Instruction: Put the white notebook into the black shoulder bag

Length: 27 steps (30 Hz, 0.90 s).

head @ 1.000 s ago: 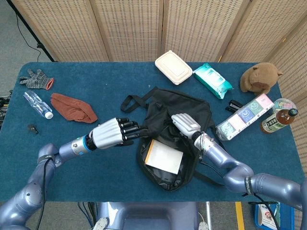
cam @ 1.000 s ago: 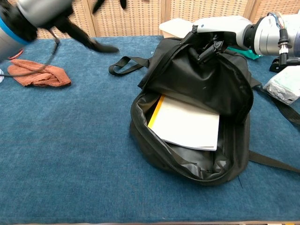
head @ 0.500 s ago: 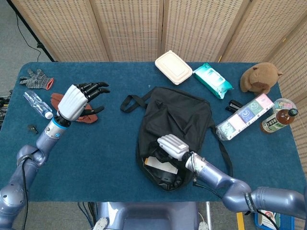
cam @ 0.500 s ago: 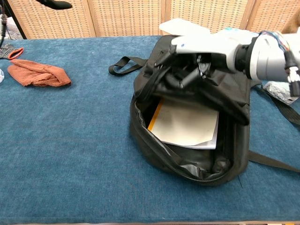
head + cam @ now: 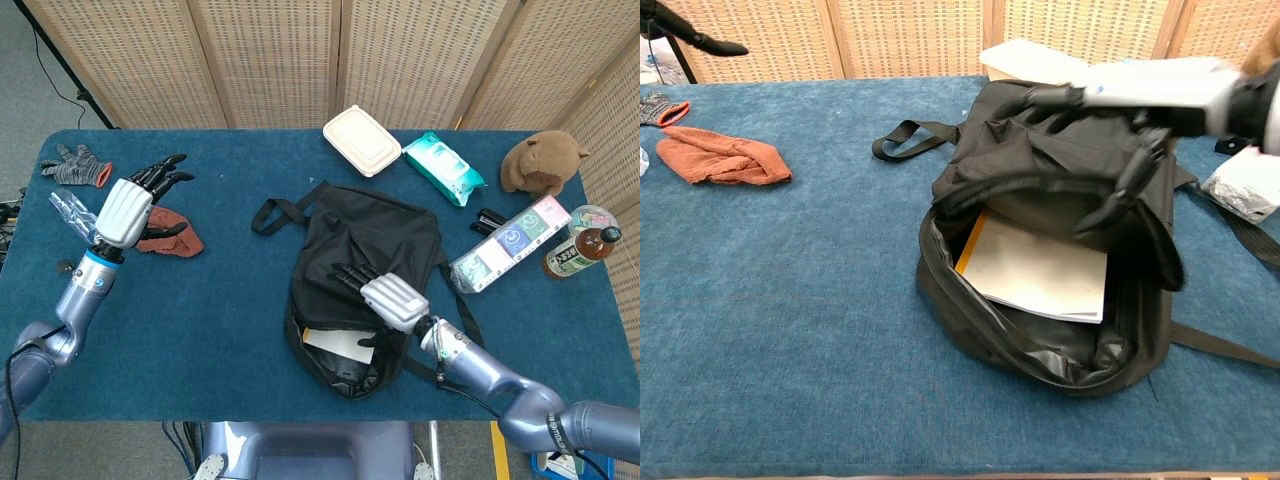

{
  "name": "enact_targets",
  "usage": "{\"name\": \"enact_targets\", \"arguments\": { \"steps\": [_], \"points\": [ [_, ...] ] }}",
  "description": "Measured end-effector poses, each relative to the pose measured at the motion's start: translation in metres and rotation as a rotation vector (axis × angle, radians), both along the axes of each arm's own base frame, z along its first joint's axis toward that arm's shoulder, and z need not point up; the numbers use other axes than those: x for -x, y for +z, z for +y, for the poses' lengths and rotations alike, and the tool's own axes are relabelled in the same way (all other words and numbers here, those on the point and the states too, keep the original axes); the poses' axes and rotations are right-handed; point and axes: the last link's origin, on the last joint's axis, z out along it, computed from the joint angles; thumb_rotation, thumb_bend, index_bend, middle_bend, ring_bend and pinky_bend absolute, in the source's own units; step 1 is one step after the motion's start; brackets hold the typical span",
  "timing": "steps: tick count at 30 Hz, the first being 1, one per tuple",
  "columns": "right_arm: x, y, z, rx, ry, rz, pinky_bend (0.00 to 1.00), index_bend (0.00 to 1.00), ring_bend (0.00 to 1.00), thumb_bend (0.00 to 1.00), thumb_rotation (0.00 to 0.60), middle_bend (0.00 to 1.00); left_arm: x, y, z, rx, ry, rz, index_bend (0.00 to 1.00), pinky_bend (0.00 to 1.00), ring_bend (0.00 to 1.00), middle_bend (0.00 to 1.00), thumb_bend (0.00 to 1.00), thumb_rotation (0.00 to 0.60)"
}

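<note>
Lying inside the open mouth of the black shoulder bag (image 5: 1060, 260), the white notebook (image 5: 1040, 270) is seen flat, its yellow-edged spine toward the robot's left and its long axis running roughly from the near rim toward the bag's back. One corner is tucked under the bag's upper flap. In the head view only a small pale part of the notebook (image 5: 335, 340) is shown beneath the right hand (image 5: 392, 298).

The right hand is held over the bag's opening with its fingers (image 5: 350, 272) stretched out and spread, pointing toward the robot's left; nothing is gripped. In the chest view the right hand (image 5: 1140, 95) is blurred, and dark fingers (image 5: 1115, 195) are seen reaching down onto the flap fabric; whether they press it cannot be told.

The bag is set on the blue tabletop (image 5: 220, 300), its strap looped out to the left.

Farther left, the left hand (image 5: 130, 208) is raised above a rust-coloured cloth (image 5: 175, 235), fingers splayed wide and empty. A grey glove (image 5: 72, 165) is lying beyond it.

At the far edge a cream lunch box (image 5: 361, 140), a teal wipes pack (image 5: 443, 167) and a brown plush toy (image 5: 542, 162) are lined up. Labels on the items at the right cannot be read.
</note>
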Motion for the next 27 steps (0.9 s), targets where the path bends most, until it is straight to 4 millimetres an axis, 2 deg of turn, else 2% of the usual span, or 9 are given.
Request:
{"name": "enact_targets", "arguments": {
  "steps": [4,9,18,27],
  "points": [
    [0.029,0.024,-0.006,0.079,-0.044,0.039,0.08,0.01,0.0,0.0,0.6,0.0,0.012,0.007,-0.019,0.015,0.053,-0.029,0.18,0.33,0.18,0.1,0.0,0.6],
    [0.054,0.046,-0.008,0.096,-0.126,0.045,0.08,0.02,0.0,0.0,0.6,0.0,0.029,0.019,-0.043,0.02,0.133,-0.041,0.16,0.29,0.13,0.06,0.0,0.6],
    [0.106,0.087,-0.008,0.156,-0.217,0.121,0.08,0.02,0.0,0.0,0.6,0.0,0.075,0.044,-0.089,-0.001,0.337,-0.061,0.05,0.21,0.05,0.0,0.0,0.6],
    [0.158,0.12,0.004,0.266,-0.221,0.205,0.07,0.02,0.0,0.0,0.6,0.0,0.103,0.053,-0.133,-0.013,0.505,-0.103,0.0,0.09,0.0,0.0,0.0,0.6]
  ]
}}
